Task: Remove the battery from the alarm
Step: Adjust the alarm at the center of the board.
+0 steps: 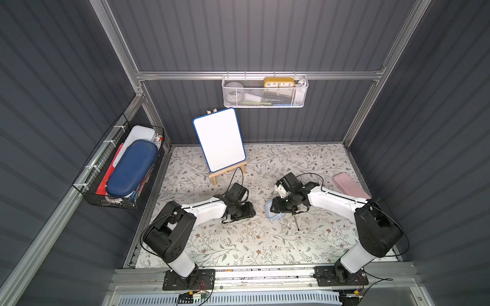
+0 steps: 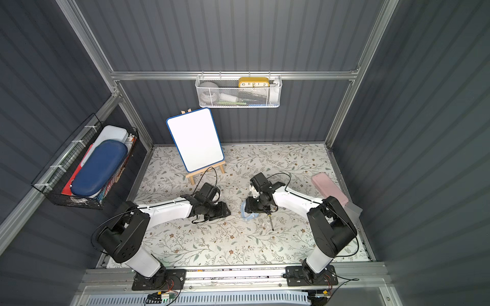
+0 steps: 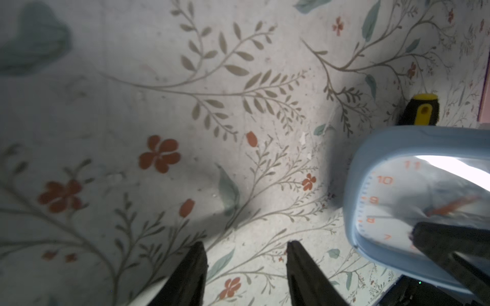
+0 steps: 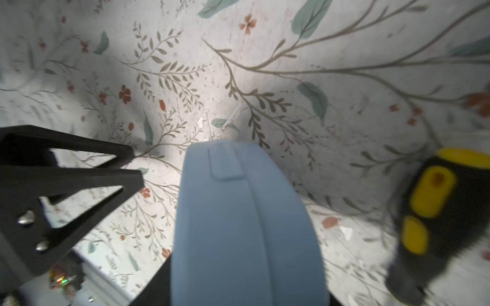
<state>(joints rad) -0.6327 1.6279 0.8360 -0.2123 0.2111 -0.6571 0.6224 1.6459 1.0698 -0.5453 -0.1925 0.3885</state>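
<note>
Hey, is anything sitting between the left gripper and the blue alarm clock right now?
Nothing visible. Only bare floral tablecloth separates the open left gripper from the alarm. The black-and-yellow screwdriver lies past the alarm, not between them.

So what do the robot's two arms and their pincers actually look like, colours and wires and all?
Both the left arm and right arm have white shells with chunky black joints, mounted on black bolted base plates. Thin black cables loop near each wrist. The left gripper has two black tapering fingers.
</note>
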